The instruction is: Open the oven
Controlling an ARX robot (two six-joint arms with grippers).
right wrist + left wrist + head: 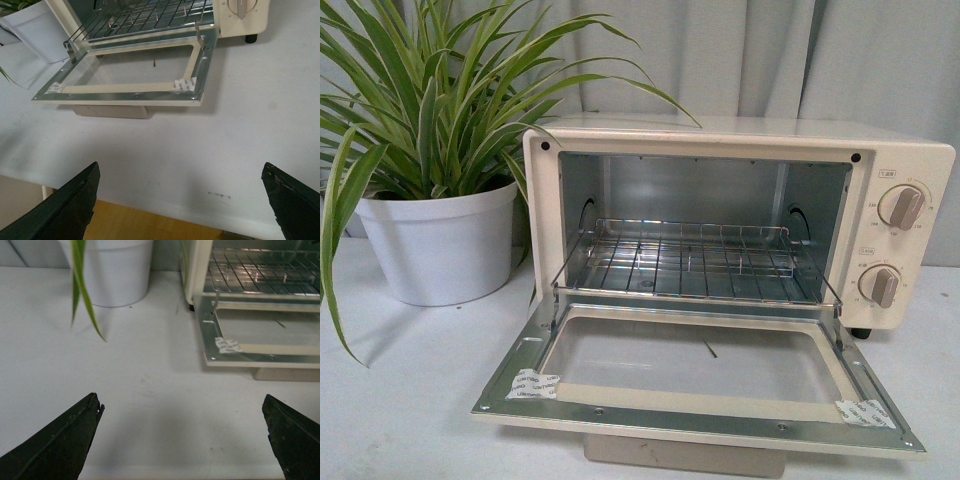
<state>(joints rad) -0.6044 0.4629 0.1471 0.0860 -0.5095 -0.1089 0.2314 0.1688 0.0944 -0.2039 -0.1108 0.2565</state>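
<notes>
Oven [740, 215] door [700, 372] down flat, job looks done.
Both end effectors, left [182, 440] and right [180, 200], spread apart over tabletop [125, 380]; best kept clear.

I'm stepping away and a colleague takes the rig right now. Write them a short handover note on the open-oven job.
Left gripper: open, empty, over bare table, short of the oven.
Right gripper: open, empty, near the table's front edge, clear of the door.
Oven: on the table beside the potted plant. Its door is folded fully down and lies about flat; the wire rack is exposed inside.
Done: the oven is open.
Left: nothing visible for this task; neither gripper touches the oven.
</notes>
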